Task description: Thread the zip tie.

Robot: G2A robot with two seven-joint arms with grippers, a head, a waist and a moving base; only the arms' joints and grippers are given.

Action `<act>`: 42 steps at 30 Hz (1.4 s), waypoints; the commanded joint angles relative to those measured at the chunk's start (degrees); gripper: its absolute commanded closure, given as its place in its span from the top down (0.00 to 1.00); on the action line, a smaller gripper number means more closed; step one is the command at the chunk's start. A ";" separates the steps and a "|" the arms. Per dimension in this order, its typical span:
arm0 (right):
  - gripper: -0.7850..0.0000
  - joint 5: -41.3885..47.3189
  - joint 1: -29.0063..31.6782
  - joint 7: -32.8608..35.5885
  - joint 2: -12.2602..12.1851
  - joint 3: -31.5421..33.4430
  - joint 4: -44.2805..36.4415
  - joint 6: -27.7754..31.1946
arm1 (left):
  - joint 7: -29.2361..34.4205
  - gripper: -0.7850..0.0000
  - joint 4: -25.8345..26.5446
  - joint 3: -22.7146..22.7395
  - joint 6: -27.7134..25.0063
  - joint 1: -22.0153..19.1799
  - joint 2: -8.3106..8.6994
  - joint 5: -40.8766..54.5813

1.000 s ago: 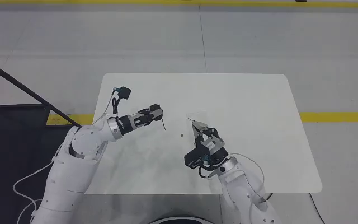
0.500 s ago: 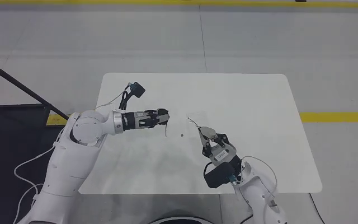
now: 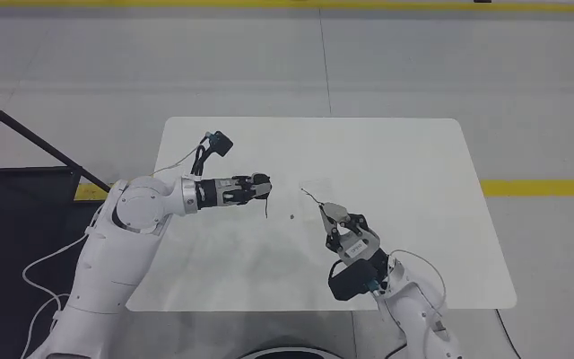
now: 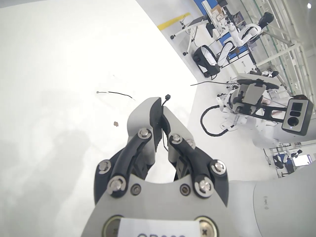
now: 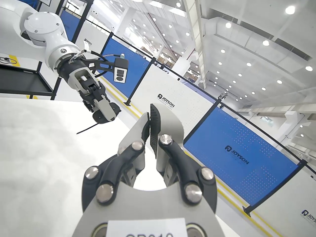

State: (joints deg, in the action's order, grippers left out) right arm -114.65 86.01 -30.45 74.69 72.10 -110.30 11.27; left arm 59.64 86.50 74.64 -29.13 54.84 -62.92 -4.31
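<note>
We see a white counter [image 3: 404, 161] on a pale grey floor [image 3: 269, 63]. A yellow line [image 3: 529, 188] runs across the floor from left to right. A black shelf [image 5: 24, 82] stands by the counter's left side. Blue panels [image 5: 237, 144] stand far off. Round lights [image 5: 290, 9] shine in the high ceiling.

Open passage between left fingers [image 3: 261, 187] and right fingers [image 3: 332, 212], above 1 small brown speck [image 3: 291, 216].
</note>
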 commanded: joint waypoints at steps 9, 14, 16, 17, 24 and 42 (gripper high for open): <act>0.00 0.00 0.00 0.00 0.00 0.00 0.00 0.00 | -0.97 0.00 0.31 -0.34 0.44 0.97 0.05 -0.60; 0.00 2.04 -0.49 -0.28 -0.12 -0.31 -1.31 1.50 | 1.81 0.00 -0.47 -0.97 -0.48 0.85 0.39 0.86; 0.00 1.73 -0.23 -1.56 -0.33 -0.59 -1.80 3.01 | 3.69 0.00 -1.12 -1.33 -1.44 0.04 0.52 2.16; 0.00 1.17 -0.15 -1.38 -0.40 -0.48 -1.88 2.83 | 4.24 0.00 -1.42 -1.36 -1.78 -0.47 0.58 2.54; 0.00 0.93 0.21 0.64 -0.32 -0.22 -2.05 0.25 | 3.83 0.00 -1.28 -1.24 -2.06 -1.18 0.69 2.29; 0.00 0.93 0.21 0.64 -0.32 -0.22 -2.05 0.25 | 3.83 0.00 -1.28 -1.24 -2.06 -1.18 0.69 2.29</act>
State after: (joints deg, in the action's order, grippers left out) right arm -113.71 86.22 -29.81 74.36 71.88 -112.34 11.52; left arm 63.46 85.22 73.41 -31.19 53.66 -62.23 -2.01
